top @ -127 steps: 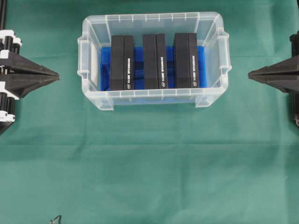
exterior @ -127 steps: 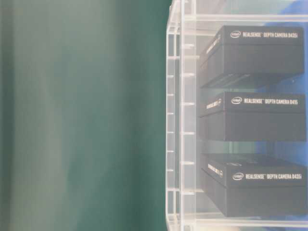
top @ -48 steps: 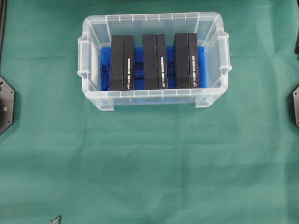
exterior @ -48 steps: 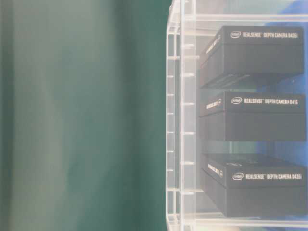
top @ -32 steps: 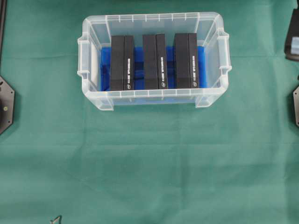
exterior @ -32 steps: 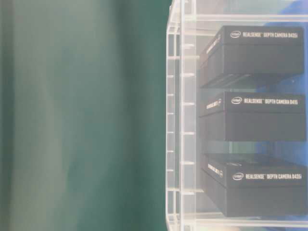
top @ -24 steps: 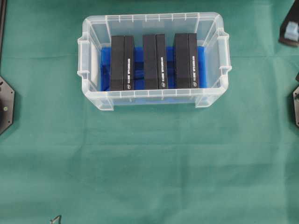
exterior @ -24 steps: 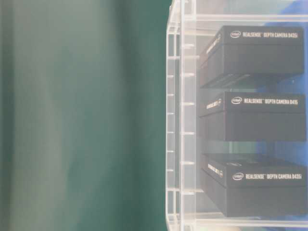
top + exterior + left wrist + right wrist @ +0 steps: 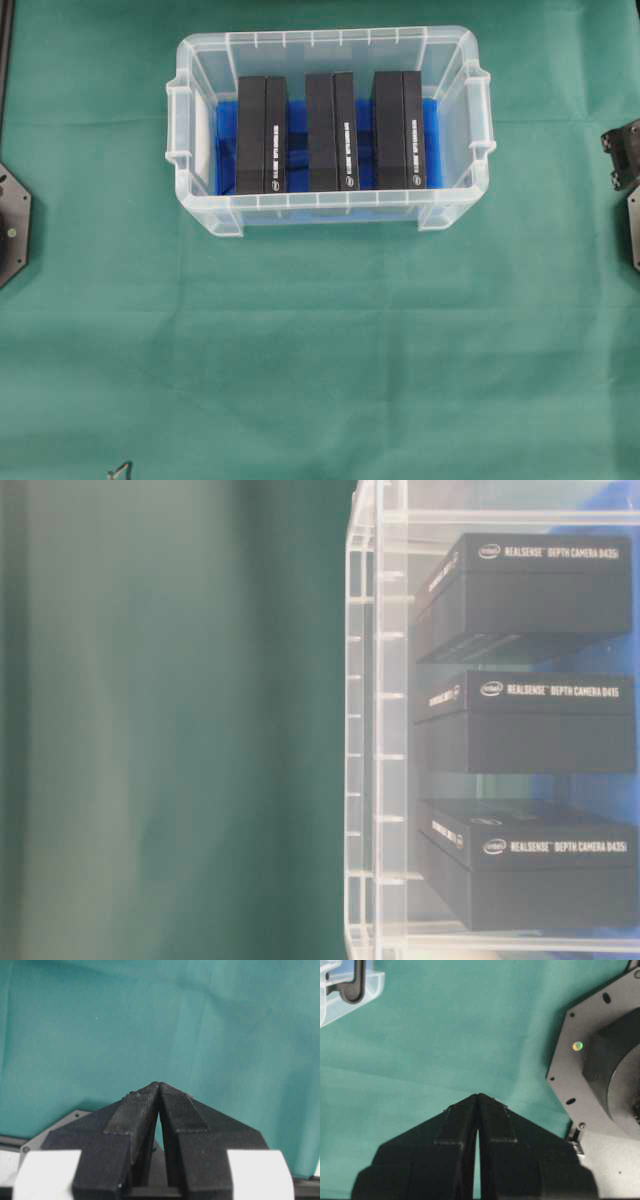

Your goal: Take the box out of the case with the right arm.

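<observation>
The clear plastic case stands at the top middle of the green cloth, with a blue sheet on its bottom. Three black boxes stand on edge inside it: left, middle and right. The table-level view shows them through the case wall, top box, middle, bottom. My right gripper is shut and empty over bare cloth, not far from the case corner. A black part of the right arm shows at the right edge. My left gripper is shut, empty.
A black octagonal base plate sits at the left edge of the cloth, another at the right edge; the right one looms close in the right wrist view. Green cloth spreads in front of the case.
Both grippers, earlier pointing at the case from either side, have left the overhead view. A black part of the right arm has come down along the right edge. Boxes and case have not moved.
</observation>
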Motion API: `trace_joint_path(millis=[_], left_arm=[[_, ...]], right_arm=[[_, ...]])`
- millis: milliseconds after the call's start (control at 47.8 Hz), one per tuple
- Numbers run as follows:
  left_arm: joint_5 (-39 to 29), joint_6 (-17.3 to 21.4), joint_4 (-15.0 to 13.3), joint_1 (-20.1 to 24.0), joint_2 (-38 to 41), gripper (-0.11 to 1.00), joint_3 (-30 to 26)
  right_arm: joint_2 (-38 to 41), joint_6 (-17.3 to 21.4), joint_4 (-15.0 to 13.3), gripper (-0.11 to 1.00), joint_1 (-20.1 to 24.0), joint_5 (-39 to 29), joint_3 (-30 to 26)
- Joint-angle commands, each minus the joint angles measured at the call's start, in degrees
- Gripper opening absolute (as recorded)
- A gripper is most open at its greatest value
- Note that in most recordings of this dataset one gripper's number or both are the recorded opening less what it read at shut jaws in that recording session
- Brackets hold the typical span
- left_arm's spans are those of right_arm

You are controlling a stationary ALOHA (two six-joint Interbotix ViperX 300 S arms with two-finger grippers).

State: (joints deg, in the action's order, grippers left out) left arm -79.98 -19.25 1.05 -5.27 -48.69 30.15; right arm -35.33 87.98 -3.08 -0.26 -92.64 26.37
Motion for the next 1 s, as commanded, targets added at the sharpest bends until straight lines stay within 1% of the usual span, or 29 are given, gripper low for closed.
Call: trace_joint_path(millis=[0,42,105,188,251,314,439,481,565,607,669,983], left_arm=[[0.18,-0.09,0.18,-0.26,0.35,0.03,-1.49],[0.18,0.0,0.18,-0.26,0.35,0.03,-1.49],[0.18,-0.09,0.18,-0.18,0.35,0.03,-1.49],[0.18,0.0,0.18,-0.18,0.35,0.03,-1.49],[0.18,-0.09,0.18,-0.18,0.35,0.03,-1.49],[0.18,-0.09,0.18,-0.18,0.35,0.03,-1.41],[0.18,-0.09,0.18,-0.18,0.35,0.03,-1.41],[0.18,-0.09,0.18,-0.18,0.44,0.03,-1.49],[0.18,-0.09,0.18,-0.18,0.35,0.03,-1.49],[0.18,-0.09,0.18,-0.18,0.35,0.03,-1.49],[0.18,-0.09,0.18,-0.18,0.35,0.03,-1.49],[0.18,-0.09,0.18,-0.18,0.7,0.03,-1.49]], right_arm=[[0.53,0.18,-0.26,0.01,-0.09,0.09,-1.05],[0.62,0.18,-0.62,0.01,-0.09,0.09,-1.05],[0.53,-0.26,-1.93,0.01,-0.79,0.09,-1.05],[0.44,-2.29,-2.81,0.01,-2.72,0.44,-1.05],[0.44,-5.1,-2.9,0.01,-5.54,0.88,-1.05],[0.62,-8.79,-2.9,0.01,-8.96,1.76,-1.05],[1.23,-17.23,-2.37,0.01,-17.14,3.96,-1.05],[1.67,-19.25,-2.02,0.01,-19.42,4.31,-1.14],[2.55,-21.97,-1.32,0.01,-22.32,4.39,-1.14],[2.9,-22.85,-1.14,0.01,-23.2,4.57,-1.14],[3.08,-23.38,-1.05,0.01,-23.38,4.57,-1.05],[1.41,-23.12,-1.05,0.01,-23.38,5.89,0.18]])
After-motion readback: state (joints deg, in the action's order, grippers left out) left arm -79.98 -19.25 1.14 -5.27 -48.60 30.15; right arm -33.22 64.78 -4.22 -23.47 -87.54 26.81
